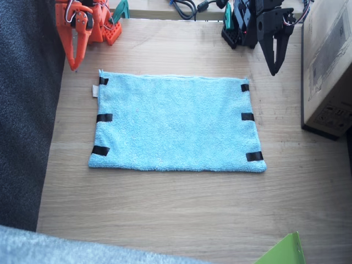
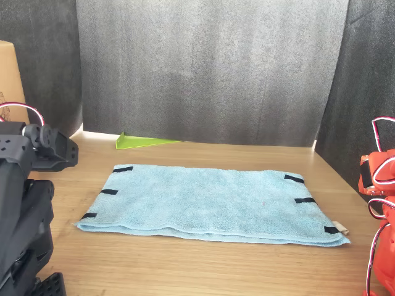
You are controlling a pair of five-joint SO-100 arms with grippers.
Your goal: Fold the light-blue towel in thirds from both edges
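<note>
The light-blue towel (image 1: 176, 124) (image 2: 210, 203) lies spread flat in the middle of the wooden table. Its near long side in the front view shows two layers. Each short edge carries three black tape strips: one edge (image 1: 102, 117) has a small white label (image 1: 94, 91) beside it, and the other edge (image 1: 248, 116) lies below the black arm. My right gripper (image 1: 74, 65), orange, hangs shut just beyond the towel's corner, apart from it. My left gripper (image 1: 274, 70), black, points down, shut and empty, beside the opposite far corner.
A cardboard box (image 1: 329, 66) (image 2: 8, 74) stands close beside the left arm. A green sheet (image 1: 283, 253) (image 2: 145, 142) lies at the table's edge. Dark fabric (image 1: 22, 110) borders the table, with pale fuzzy cloth (image 1: 55, 247) at a corner. Cables (image 1: 184, 6) lie between the arm bases.
</note>
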